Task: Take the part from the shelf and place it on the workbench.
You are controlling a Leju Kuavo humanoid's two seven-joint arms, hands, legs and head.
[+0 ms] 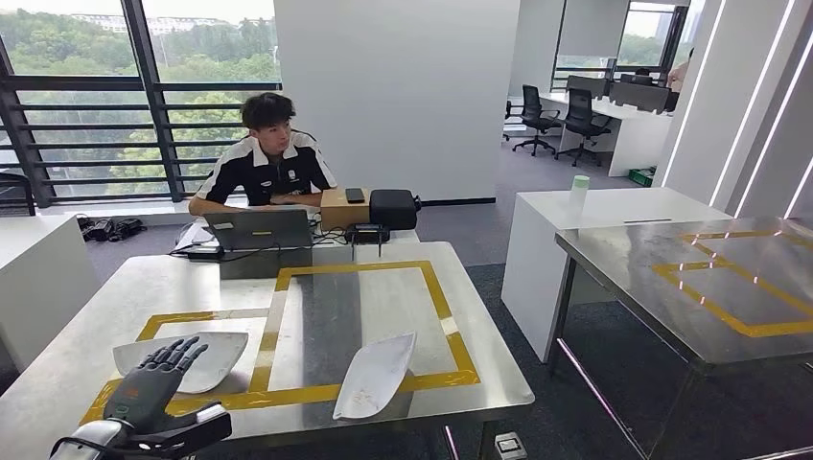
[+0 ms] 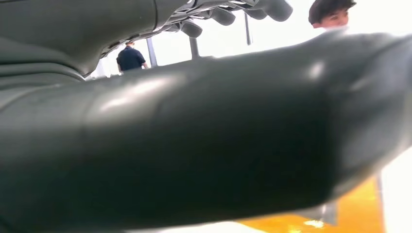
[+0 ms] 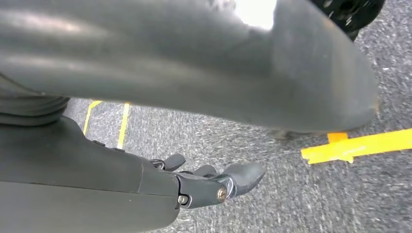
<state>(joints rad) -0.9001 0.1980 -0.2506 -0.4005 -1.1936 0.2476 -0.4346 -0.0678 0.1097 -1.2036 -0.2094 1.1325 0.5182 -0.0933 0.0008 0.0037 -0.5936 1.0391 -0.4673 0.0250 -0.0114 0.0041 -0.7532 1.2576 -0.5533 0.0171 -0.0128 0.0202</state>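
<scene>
Head view: we see the left hand [image 1: 153, 379] low at the near left edge of the surface [image 1: 86, 316], fingers [image 1: 177, 352] spread apart and holding nothing, palm over the near end of one white part [image 1: 216, 353]. We can't tell whether the hand touches that part or hovers just above it. The part lies on the left side of the surface, across the yellow tape outline [image 1: 436, 297]. A second white part [image 1: 374, 376] lies to its right, near the front edge, tilted across the near tape line, well apart from the hand.

Left wrist view: the grey thumb [image 2: 204, 141] takes up most of the picture (fingers extended, not curled), with a bit of yellow tape showing beneath.

Right wrist view: the right hand [image 3: 145, 116] hangs over grey carpet floor [image 3: 291, 194] with yellow tape marks [image 3: 357, 144]; its fingers [image 3: 240, 177] are loosely apart and hold nothing.

Behind the surface a person [image 1: 268, 158] sits at a laptop [image 1: 261, 230], beside a cardboard box [image 1: 343, 209] and a black case [image 1: 393, 208]. A second steel table [image 1: 623, 264] with yellow tape stands to the right.
</scene>
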